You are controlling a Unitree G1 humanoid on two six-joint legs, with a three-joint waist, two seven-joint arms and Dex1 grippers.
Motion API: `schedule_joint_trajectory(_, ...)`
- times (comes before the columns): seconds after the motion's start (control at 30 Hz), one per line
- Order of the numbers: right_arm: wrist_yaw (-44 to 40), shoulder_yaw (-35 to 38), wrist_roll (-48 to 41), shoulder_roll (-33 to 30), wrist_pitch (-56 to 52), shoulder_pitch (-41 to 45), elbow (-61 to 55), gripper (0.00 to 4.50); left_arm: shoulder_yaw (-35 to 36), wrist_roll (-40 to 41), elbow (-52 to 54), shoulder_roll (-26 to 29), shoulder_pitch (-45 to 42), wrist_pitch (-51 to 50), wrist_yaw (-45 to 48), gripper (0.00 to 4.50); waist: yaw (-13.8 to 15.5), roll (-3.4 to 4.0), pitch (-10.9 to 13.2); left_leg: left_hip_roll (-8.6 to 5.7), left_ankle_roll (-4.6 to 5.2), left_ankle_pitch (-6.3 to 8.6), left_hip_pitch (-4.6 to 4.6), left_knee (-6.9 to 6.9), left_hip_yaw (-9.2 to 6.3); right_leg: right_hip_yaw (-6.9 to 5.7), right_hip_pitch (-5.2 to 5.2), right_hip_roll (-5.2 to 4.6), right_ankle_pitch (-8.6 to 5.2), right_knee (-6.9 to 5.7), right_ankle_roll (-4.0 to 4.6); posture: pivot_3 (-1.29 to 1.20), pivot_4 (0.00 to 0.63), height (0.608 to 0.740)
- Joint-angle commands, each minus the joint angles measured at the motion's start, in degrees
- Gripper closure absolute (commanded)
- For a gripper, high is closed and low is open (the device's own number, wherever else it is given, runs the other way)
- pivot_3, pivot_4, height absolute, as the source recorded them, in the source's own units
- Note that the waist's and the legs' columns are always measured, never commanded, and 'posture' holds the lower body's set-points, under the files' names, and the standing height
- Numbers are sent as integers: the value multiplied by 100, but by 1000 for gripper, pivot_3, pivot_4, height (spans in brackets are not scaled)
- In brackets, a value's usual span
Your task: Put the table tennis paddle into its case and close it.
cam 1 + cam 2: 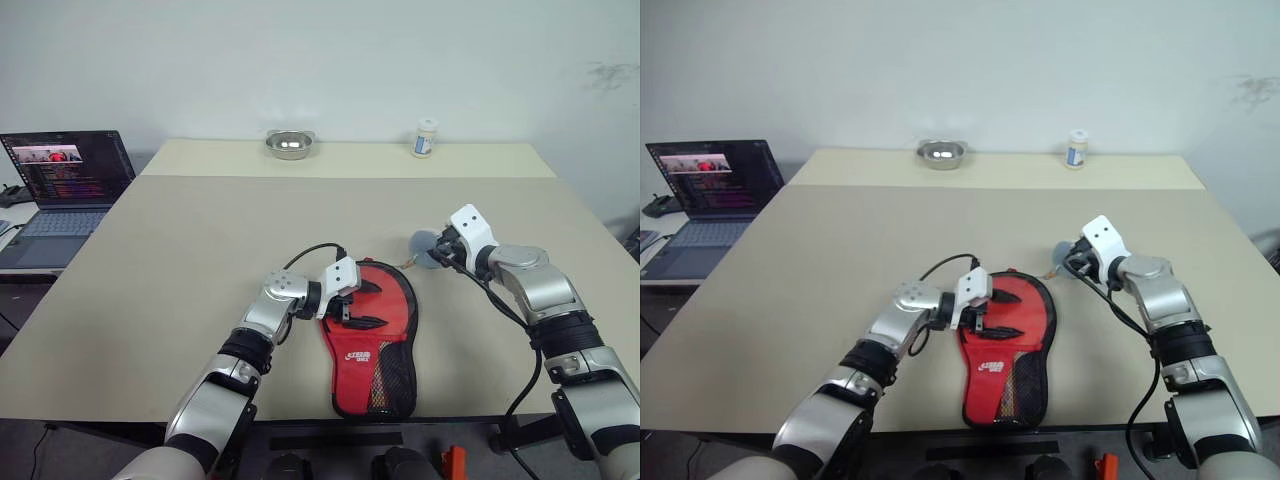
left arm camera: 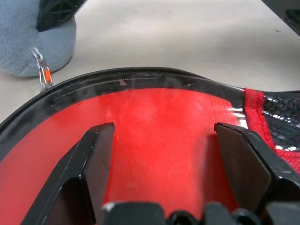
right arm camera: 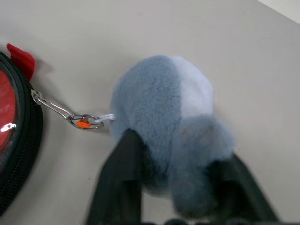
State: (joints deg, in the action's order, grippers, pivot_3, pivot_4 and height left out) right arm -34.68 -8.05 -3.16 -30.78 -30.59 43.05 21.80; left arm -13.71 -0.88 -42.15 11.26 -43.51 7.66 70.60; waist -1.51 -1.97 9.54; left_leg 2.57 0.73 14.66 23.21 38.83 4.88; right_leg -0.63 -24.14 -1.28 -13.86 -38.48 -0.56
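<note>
light: bright, even, soft shadows | glare: faint sheen on case (image 2: pixel 154 140) | wrist views: near parts blurred

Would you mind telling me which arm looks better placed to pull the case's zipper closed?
The right. Its end effector is closed around the blue plush charm chained to the zipper at the case edge. The left end effector rests open on the red face, steadying it.

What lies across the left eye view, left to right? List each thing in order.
Open dark laptop with a lit screen → left gripper, open over the red fabric paddle case → fluffy blue-grey plush charm → right gripper, closed on the charm.
</note>
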Motion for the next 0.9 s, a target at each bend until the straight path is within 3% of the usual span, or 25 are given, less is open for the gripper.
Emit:
schedule_joint_trajectory(0.03, 154, 34, 186, 12, 109, 23, -514, 4151, -438, -263, -304, -90, 317, -51, 95, 778, 4, 7, -5, -1, 0, 0, -1, 0, 0, 0, 1, -1, 0, 0, 0, 0, 150, 740)
schedule_joint_trajectory(0.1, 167, -43, 293, -2, 54, -47, -763, 4494, -443, -277, -450, -117, 320, -59, 67, 778, 8, 18, -18, -1, 0, 0, -3, -1, 0, 0, 4, -1, -1, 1, -2, 0, 150, 740)
schedule_joint_trajectory(0.3, 95, -65, 523, -241, -201, -295, -1488, 4494, -464, -439, -1056, -80, 234, 152, -67, 778, 21, 53, -56, -2, 0, 1, -22, -5, 0, -1, 21, -2, -15, 9, -24, 0, 150, 740)
schedule_joint_trajectory(0.43, -167, -21, 573, -732, -510, -658, -2173, 4494, -471, -514, -1437, -85, 154, 300, -170, 778, 41, 68, -82, 2, 1, 1, -42, -10, -11, -12, 58, -1, -15, 42, -25, 0, 150, 740)
schedule_joint_trajectory(0.67, -867, 411, 330, -1976, -941, -2209, -3477, 4494, -523, -409, -1416, -331, 222, 217, -71, 778, 155, 69, -123, -1, 2, 5, -41, -13, -13, -16, 70, -4, -16, 64, -25, 0, 150, 740)
schedule_joint_trajectory(0.9, -1828, 1184, -706, -2825, -1977, -4078, -6006, 4494, -554, -462, -1556, -413, 156, 254, -150, 778, 227, 77, -186, -2, 2, 11, -42, -39, -19, -24, 75, -2, -18, 103, -27, 0, 150, 740)
